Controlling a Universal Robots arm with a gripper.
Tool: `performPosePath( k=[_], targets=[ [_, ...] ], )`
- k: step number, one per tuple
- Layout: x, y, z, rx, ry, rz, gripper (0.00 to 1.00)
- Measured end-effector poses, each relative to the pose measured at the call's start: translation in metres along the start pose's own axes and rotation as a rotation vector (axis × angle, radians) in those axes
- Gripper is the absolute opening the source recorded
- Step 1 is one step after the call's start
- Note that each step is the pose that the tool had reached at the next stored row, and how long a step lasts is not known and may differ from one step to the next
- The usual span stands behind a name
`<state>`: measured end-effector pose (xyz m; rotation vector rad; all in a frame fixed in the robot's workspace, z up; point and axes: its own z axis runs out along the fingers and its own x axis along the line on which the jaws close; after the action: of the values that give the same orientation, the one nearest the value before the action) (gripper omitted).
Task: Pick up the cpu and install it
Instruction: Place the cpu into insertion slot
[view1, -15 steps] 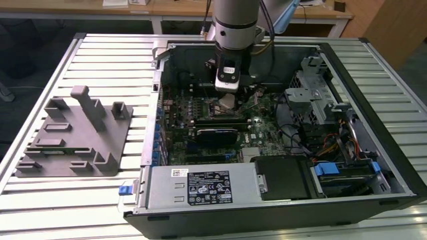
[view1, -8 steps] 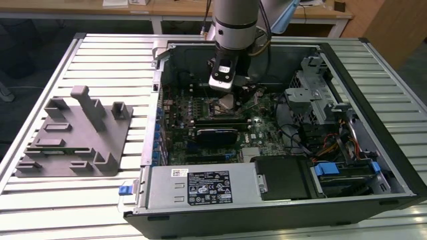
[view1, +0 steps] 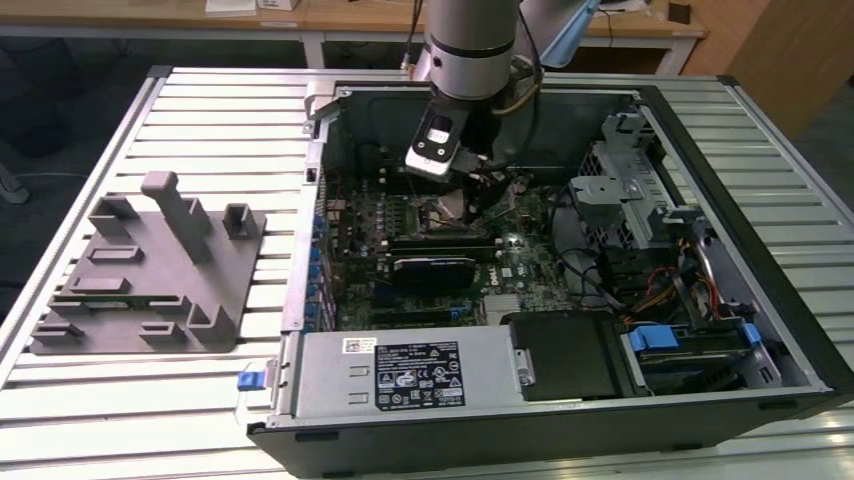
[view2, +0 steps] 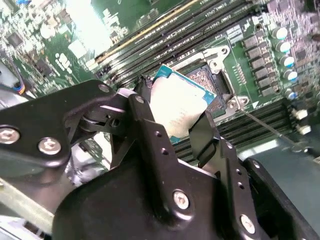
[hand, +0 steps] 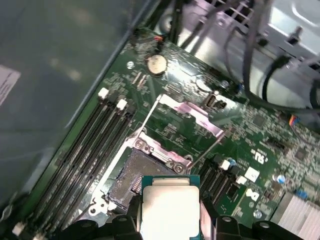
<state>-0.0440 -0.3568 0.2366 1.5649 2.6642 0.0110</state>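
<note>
My hand (view2: 170, 116) is closed on the cpu (view2: 182, 97), pinching opposite edges to leave its underside free. The cpu hangs just over the open socket (hand: 131, 176) inside the computer case (view1: 763, 255), not yet seated. The socket's retention plate (hand: 190, 112) is raised to admit it.

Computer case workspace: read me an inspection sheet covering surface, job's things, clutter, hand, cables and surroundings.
Surface: slatted metal table with the open computer case lying on it.
Job's things: cpu held above the open socket, not yet seated.
Clutter: grey tray with posts on the table beside the case, at the exterior view's left.
Hand: hand shut on the cpu, inside the case.
Cables: wire bundles inside the case, at the exterior view's right, away from the socket.
Surroundings: wooden bench behind the table.
</note>
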Motion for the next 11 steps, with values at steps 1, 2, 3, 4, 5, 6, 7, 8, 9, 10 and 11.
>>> performPosePath(
  k=[1,2,3,4,5,6,7,8,9,10,11],
  targets=[
    [0.0,0.0,0.0001,0.0008,-0.0006,0.018,0.54],
    [0.0,0.0,0.0001,0.0015,-0.0012,0.038,0.54],
    [0.0,0.0,0.0002,0.0022,-0.0018,0.056,0.54],
    [0.0,0.0,0.0003,0.003,-0.0023,0.073,0.54],
    [0.0,0.0,0.0003,0.0038,-0.003,0.091,0.54],
    [0.0,0.0,0.0004,0.0045,-0.0035,0.109,0.54],
    [0.0,0.0,0.0004,0.0052,-0.0041,0.127,0.54],
    [0.0,0.0,0.0005,0.0059,-0.0047,0.145,0.54],
    [0.0,0.0,0.0006,0.0067,-0.0053,0.164,0.54],
    [0.0,0.0,0.0006,0.0075,-0.006,0.183,0.54],
    [0.0,0.0,0.0007,0.0082,-0.0065,0.201,0.54]
  ],
)
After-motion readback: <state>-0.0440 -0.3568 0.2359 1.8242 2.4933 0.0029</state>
